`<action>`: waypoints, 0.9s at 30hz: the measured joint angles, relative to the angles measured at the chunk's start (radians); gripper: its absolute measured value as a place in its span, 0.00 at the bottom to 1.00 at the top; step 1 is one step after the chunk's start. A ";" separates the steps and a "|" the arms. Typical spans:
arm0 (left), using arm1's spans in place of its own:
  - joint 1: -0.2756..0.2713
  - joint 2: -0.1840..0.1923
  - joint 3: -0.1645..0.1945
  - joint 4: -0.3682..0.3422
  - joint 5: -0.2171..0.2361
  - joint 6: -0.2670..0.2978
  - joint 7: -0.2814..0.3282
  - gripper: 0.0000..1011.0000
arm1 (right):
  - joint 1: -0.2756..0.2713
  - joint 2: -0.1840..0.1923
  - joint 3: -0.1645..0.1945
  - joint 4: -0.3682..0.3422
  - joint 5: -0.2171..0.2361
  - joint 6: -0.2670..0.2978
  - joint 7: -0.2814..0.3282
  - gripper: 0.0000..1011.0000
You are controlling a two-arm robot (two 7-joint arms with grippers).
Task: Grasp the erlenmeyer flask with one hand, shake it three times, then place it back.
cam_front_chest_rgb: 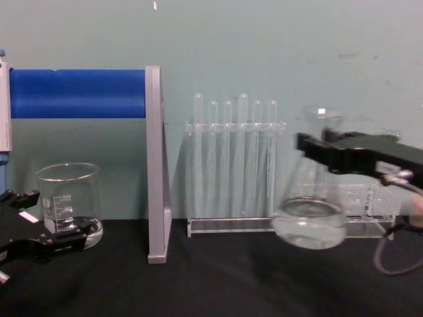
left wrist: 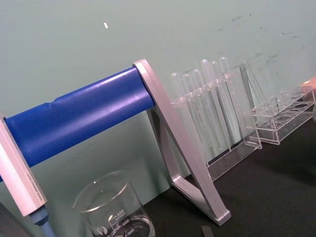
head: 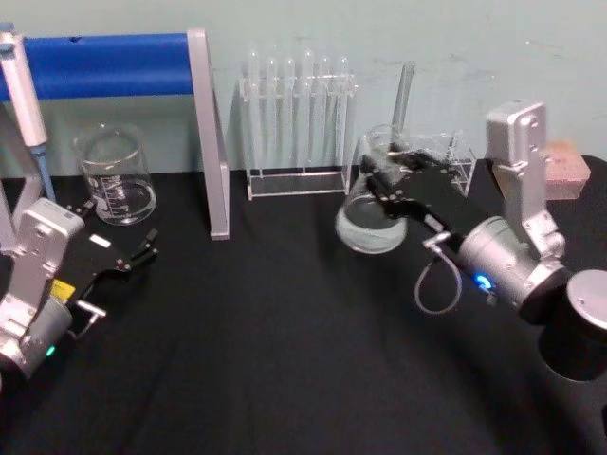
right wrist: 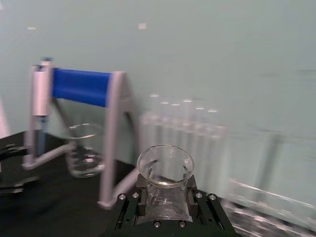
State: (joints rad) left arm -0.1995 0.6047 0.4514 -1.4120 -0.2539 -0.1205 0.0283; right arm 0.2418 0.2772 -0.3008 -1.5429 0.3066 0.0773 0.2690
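- The right claw [head: 387,175] is closed on the neck of the flask [head: 372,223], one black jaw on each side just under the flared rim.
- In the wrist view the open mouth of the flask stands up between the jaws, which press flat against the glass.
- The flask hangs from the claw right of the middle of the scene. Its wide base looks clear of the black worktop [head: 285,341], and the whole thing leans a little, base towards the left.
- Seen from the chest, the flask is in front of the right end of the tube rack [head: 296,123] and the small rack [head: 457,156] beside it, touching neither.
- The right arm reaches in from the right edge, silver, with a grey cable looping beneath it.
- The left claw [head: 142,248] sits low at the left, its jaws apart and holding nothing.
- The beaker [head: 116,175] stands on the worktop just beyond the left claw, upright, near the back wall.
- The stand [head: 207,133], with a blue roll across its top, rises between the beaker and the tube rack, well away from the flask.
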 joint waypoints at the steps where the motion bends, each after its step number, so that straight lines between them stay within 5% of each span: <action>1: 0.000 0.000 0.000 0.000 0.000 0.000 0.000 0.99 | -0.004 0.001 0.007 -0.003 -0.002 0.000 -0.010 0.44; 11: 0.000 0.000 0.000 0.000 0.000 0.000 0.000 0.99 | -0.080 -0.001 0.135 -0.057 -0.042 0.016 -0.147 0.44; 16: 0.000 0.000 0.000 0.000 0.000 0.000 0.000 0.99 | -0.096 -0.008 0.162 -0.068 -0.053 0.022 -0.166 0.44; 27: 0.000 0.000 0.000 0.000 0.000 0.000 0.000 0.99 | -0.073 -0.028 0.135 -0.050 -0.069 0.019 -0.097 0.44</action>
State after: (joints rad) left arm -0.1995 0.6047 0.4514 -1.4120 -0.2539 -0.1205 0.0283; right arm 0.1691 0.2492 -0.1659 -1.5932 0.2372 0.0963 0.1724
